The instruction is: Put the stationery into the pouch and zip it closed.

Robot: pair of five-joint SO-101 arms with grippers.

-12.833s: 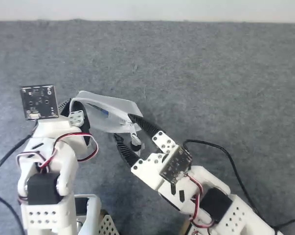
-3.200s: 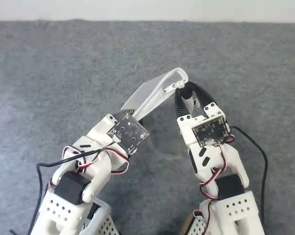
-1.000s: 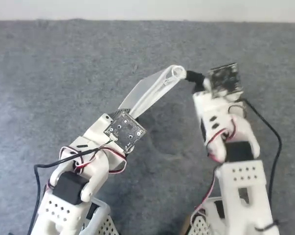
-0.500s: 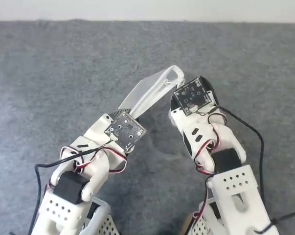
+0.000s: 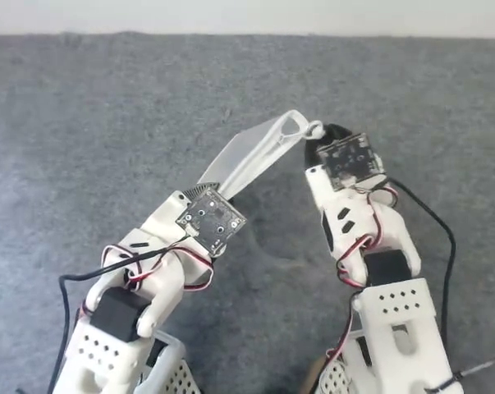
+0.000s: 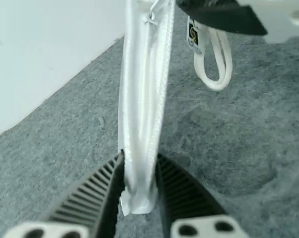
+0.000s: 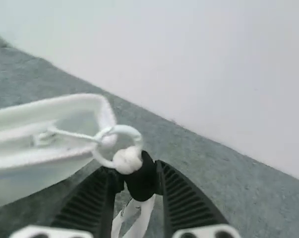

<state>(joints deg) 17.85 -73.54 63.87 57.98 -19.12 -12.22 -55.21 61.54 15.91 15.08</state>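
Observation:
A white see-through pouch (image 5: 251,156) hangs stretched in the air between both arms, above the grey table. My left gripper (image 5: 213,184) is shut on its near end; in the left wrist view the fingers (image 6: 109,193) pinch the pouch (image 6: 142,99) with the zipper running away from them. My right gripper (image 5: 319,136) is shut on the zipper pull cord (image 5: 311,129) at the far end. In the right wrist view the gripper (image 7: 138,181) grips the cord's dark piece just beside the pull ring (image 7: 117,144) and the pouch (image 7: 45,134). A white cord loop (image 6: 213,64) dangles below. No contents show in the pouch.
Grey carpet-like table surface (image 5: 107,107) lies open on all sides of the arms, and a pale wall (image 5: 247,16) runs along its far edge. White perforated arm bases (image 5: 173,377) and black cables (image 5: 432,222) sit at the near edge.
The right arm has swung about at the pouch's far end, first inward toward the left arm, then back right a little. The left arm and the pouch have stayed in place.

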